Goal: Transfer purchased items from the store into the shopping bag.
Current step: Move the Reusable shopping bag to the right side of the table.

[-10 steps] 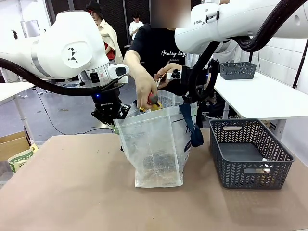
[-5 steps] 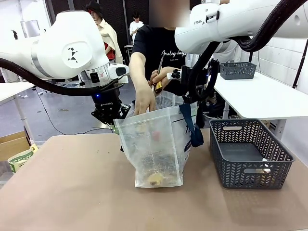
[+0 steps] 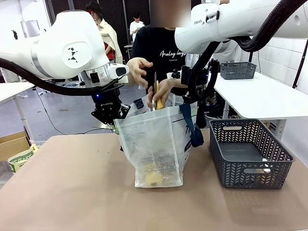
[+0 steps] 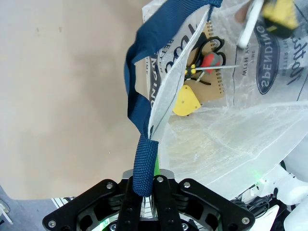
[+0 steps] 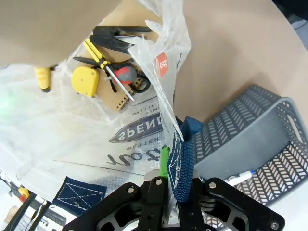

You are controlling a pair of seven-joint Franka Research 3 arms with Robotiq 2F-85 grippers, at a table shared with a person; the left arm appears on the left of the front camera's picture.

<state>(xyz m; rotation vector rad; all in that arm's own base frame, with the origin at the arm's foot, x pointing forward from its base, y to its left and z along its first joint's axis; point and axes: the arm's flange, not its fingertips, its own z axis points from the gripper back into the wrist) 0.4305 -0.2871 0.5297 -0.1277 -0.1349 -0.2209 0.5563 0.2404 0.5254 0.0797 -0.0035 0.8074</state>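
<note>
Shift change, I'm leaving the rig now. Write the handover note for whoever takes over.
Left gripper: shut on one blue handle of the bag, holding that side up.
Right gripper: shut on the other handle.
Person's hand holds a yellow-handled tool over the bag's mouth.
Done: several tools lie in the bag's bottom, among them a chunky yellow item next to a brown card.
Left: that tool goes in; a small white item lies in the grey basket, perhaps next.
</note>
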